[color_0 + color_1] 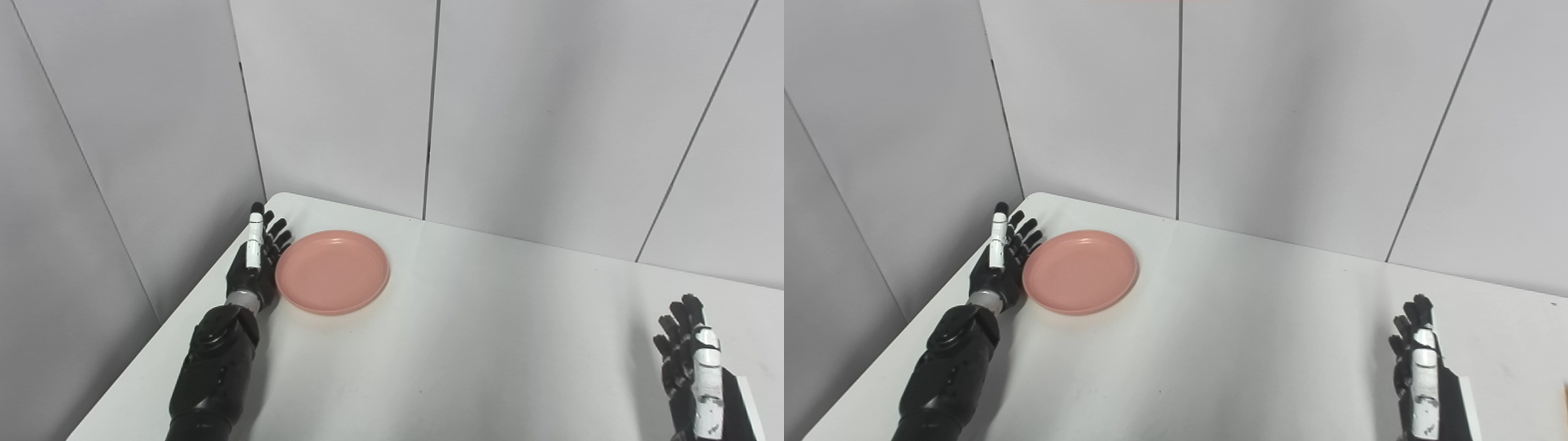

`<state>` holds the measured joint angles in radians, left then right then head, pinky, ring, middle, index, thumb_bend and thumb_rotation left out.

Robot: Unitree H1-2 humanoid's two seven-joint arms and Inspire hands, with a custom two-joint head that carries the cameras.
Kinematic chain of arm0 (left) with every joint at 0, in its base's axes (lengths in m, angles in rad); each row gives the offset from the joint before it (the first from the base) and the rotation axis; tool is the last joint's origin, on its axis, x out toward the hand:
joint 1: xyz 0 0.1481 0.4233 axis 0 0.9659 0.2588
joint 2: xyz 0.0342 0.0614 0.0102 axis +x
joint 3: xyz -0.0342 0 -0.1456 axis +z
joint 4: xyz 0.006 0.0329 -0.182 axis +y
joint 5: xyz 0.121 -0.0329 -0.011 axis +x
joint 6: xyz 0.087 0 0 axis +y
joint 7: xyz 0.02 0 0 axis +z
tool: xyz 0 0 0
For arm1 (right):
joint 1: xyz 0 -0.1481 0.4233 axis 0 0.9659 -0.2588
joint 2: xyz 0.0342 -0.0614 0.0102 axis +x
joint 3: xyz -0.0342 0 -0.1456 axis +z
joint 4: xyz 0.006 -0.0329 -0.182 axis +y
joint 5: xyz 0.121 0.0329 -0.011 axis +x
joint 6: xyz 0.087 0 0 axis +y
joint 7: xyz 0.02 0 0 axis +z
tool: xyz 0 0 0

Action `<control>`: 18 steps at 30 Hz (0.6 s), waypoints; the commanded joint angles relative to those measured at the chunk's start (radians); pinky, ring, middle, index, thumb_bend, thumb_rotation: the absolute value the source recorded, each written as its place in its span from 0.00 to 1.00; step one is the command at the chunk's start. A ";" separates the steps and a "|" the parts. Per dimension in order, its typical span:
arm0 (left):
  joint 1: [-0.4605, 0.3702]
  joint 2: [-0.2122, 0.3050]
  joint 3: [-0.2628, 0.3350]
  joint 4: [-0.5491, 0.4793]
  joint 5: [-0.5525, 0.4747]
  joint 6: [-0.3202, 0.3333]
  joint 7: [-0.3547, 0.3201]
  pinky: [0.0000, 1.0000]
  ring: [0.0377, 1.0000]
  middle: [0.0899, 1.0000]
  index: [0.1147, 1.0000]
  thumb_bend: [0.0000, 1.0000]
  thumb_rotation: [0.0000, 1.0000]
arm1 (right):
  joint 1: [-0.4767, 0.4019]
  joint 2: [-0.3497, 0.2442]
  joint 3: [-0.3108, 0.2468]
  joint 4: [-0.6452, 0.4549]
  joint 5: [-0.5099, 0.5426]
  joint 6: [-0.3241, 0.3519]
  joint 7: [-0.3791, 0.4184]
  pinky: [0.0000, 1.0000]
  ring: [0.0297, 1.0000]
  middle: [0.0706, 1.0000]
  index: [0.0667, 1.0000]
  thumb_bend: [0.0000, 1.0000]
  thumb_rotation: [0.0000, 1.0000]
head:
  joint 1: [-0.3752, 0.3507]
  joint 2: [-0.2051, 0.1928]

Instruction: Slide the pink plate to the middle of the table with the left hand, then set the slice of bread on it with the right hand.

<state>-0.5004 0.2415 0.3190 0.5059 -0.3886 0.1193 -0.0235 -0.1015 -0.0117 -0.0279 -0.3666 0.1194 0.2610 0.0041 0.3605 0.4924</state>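
Note:
The pink plate (332, 271) lies empty on the white table (465, 355), near its far left corner. My left hand (257, 260) stands on edge right beside the plate's left rim, open, fingers straight and pointing away from me, palm toward the plate; it holds nothing. Whether it touches the rim I cannot tell. My right hand (689, 349) is low at the right front of the table, open with fingers spread upward, far from the plate. No bread slice shows clearly; only a thin tan sliver (1565, 392) sits at the right edge of the right eye view.
Grey wall panels (343, 104) close in the table at the back and on the left. The table's left edge (153, 343) runs just outside my left forearm.

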 commanded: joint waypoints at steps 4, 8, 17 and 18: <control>0.003 -0.045 -0.042 -0.027 0.006 0.001 -0.035 0.93 0.92 0.92 0.91 0.79 0.93 | -0.017 0.002 -0.006 -0.006 0.016 -0.053 0.011 1.00 1.00 1.00 1.00 0.65 1.00 | -0.023 0.010; 0.007 -0.065 -0.061 -0.047 -0.012 0.016 -0.078 0.96 0.94 0.94 0.95 0.80 0.92 | -0.014 -0.003 -0.006 0.016 0.012 -0.075 0.016 1.00 1.00 1.00 1.00 0.67 1.00 | -0.035 0.014; 0.018 -0.161 -0.131 -0.214 0.033 0.123 -0.027 0.95 0.93 0.93 0.92 0.80 0.93 | -0.012 0.012 -0.002 0.057 -0.012 -0.118 0.005 1.00 1.00 1.00 1.00 0.71 1.00 | -0.114 0.028; 0.018 -0.171 -0.137 -0.225 0.035 0.135 -0.022 0.95 0.93 0.93 0.93 0.80 0.93 | -0.012 0.013 -0.002 0.060 -0.008 -0.120 0.007 1.00 1.00 1.00 1.00 0.71 1.00 | -0.114 0.028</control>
<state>-0.4587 0.0808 0.1939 0.3186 -0.3655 0.2350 -0.0472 -0.0953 -0.0049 -0.0306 -0.2875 0.1070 0.2021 0.0069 0.2470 0.5200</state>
